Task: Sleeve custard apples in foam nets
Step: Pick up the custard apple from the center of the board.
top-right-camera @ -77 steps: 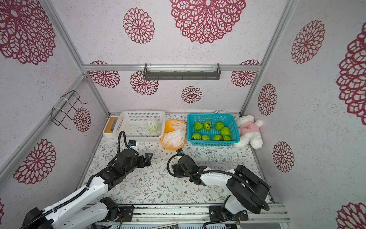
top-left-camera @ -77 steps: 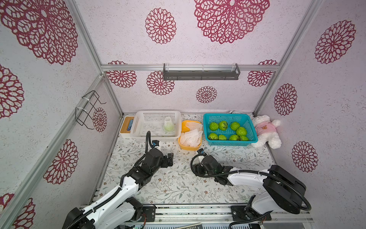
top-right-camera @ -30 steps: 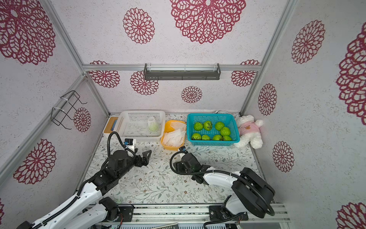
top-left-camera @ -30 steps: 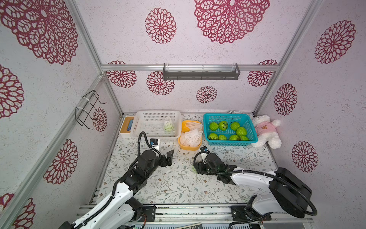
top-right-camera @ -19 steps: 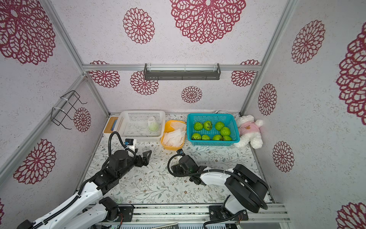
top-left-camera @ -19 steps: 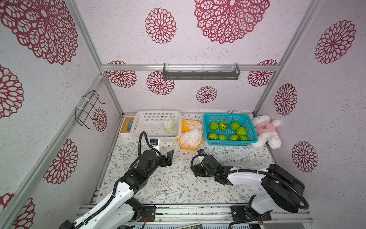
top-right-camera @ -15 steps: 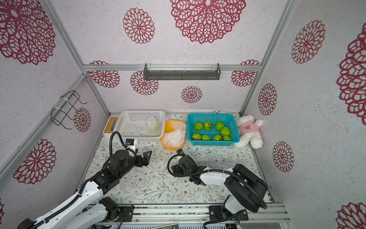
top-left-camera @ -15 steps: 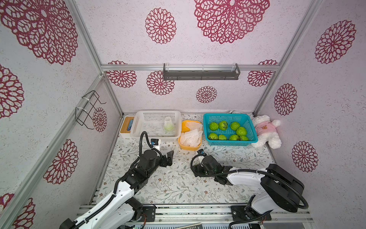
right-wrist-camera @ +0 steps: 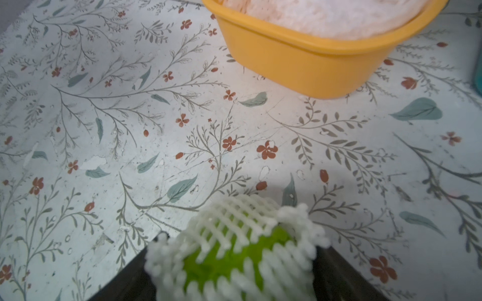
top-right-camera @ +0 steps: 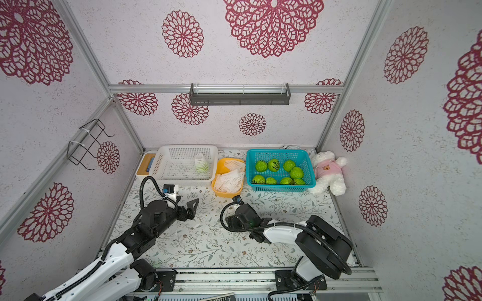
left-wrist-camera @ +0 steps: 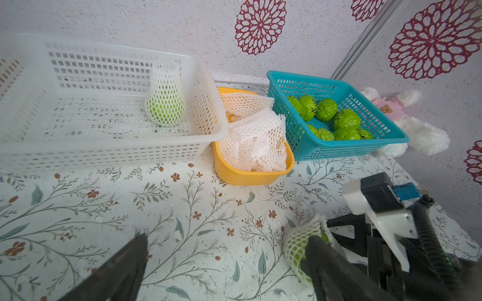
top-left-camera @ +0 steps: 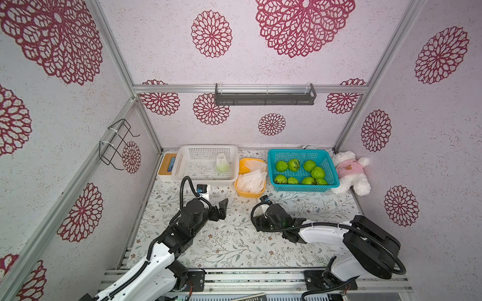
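Note:
Several bare custard apples [top-left-camera: 302, 172] lie in the blue basket [top-left-camera: 297, 151]. Loose foam nets [top-left-camera: 250, 179] fill the yellow tub [top-left-camera: 249, 194]. One netted custard apple [top-left-camera: 222, 163] stands in the white basket [top-left-camera: 182, 166]. Another netted custard apple [right-wrist-camera: 234, 247] rests on the table mid-front, also in the left wrist view [left-wrist-camera: 297, 247]. My right gripper [right-wrist-camera: 236, 250] has a finger on each side of it; whether they press the net is unclear. In both top views the wrist hides this fruit. My left gripper [left-wrist-camera: 227, 238] hangs open and empty to its left [top-left-camera: 221, 209].
A white teddy in pink [top-left-camera: 350, 172] lies at the back right beside the blue basket. A small wooden-lidded box [top-left-camera: 167, 166] sits left of the white basket. The floral table [top-left-camera: 229, 242] has bare room in front of both grippers.
The right wrist is still over the netted fruit. The left arm has risen a little and stays open.

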Available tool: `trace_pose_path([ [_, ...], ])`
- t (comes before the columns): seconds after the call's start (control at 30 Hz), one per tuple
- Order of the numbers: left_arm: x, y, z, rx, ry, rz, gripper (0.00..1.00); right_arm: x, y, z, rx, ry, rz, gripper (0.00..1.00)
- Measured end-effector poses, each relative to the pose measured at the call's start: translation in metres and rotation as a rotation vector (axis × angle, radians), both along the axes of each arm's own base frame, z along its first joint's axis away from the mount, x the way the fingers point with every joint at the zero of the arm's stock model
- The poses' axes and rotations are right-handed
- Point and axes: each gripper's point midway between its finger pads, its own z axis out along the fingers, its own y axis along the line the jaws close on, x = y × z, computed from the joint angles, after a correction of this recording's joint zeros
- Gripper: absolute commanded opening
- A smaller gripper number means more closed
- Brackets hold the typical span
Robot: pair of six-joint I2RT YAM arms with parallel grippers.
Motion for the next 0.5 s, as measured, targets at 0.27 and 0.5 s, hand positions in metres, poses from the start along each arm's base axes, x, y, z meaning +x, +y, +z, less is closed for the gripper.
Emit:
trace_pose_path([
  [0.27, 0.0015, -0.0009, 0.0003, 0.001, -0.007, -0.001, 0.97, -0.0035, 0.0001, -0.0033, -0.01, 0.009, 0.002, 0.77],
  [0.5, 0.003, -0.0029, -0.0071, 0.015, 0.014, -0.004, 0.97, -0.0029, 0.002, -0.0025, 0.001, 0.009, 0.001, 0.83],
])
